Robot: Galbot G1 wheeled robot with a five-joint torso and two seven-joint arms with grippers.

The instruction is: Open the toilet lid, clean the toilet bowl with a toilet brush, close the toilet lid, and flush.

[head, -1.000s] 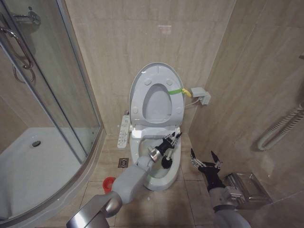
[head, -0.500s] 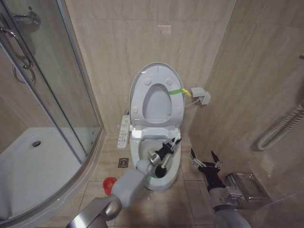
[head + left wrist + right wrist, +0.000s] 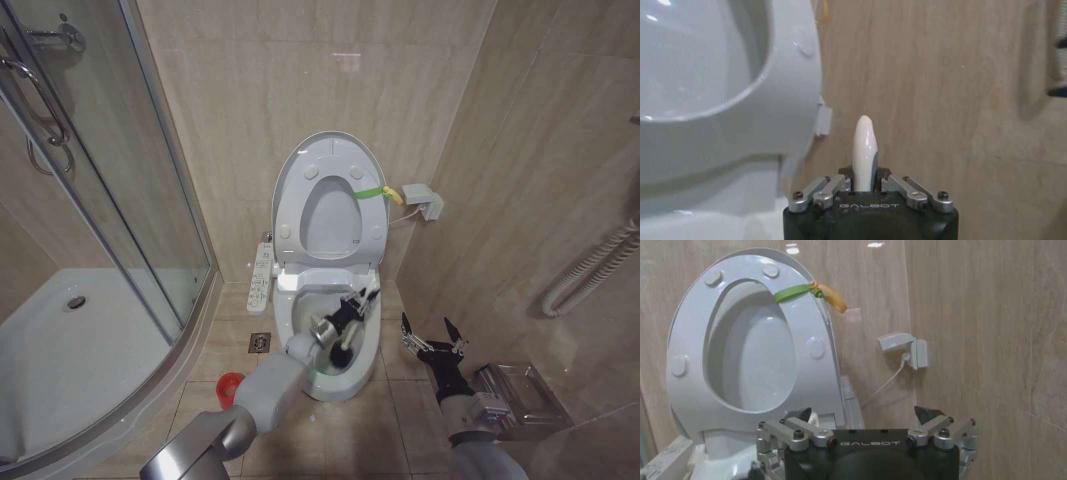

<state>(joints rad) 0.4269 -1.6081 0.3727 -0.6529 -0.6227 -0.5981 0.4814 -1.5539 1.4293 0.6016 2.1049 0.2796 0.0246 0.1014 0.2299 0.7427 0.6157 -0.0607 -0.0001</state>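
At about eight o'clock of the toilet bowl (image 3: 335,372) stands a small red cup (image 3: 230,386) on the floor. The left gripper (image 3: 357,304) reaches over the bowl, clenched on the pale handle of the toilet brush (image 3: 342,345), whose dark head sits inside. At twelve o'clock the toilet lid (image 3: 330,200) stands raised against the wall, and at three o'clock the right gripper (image 3: 432,338) hangs with fingers spread, grasping nothing.
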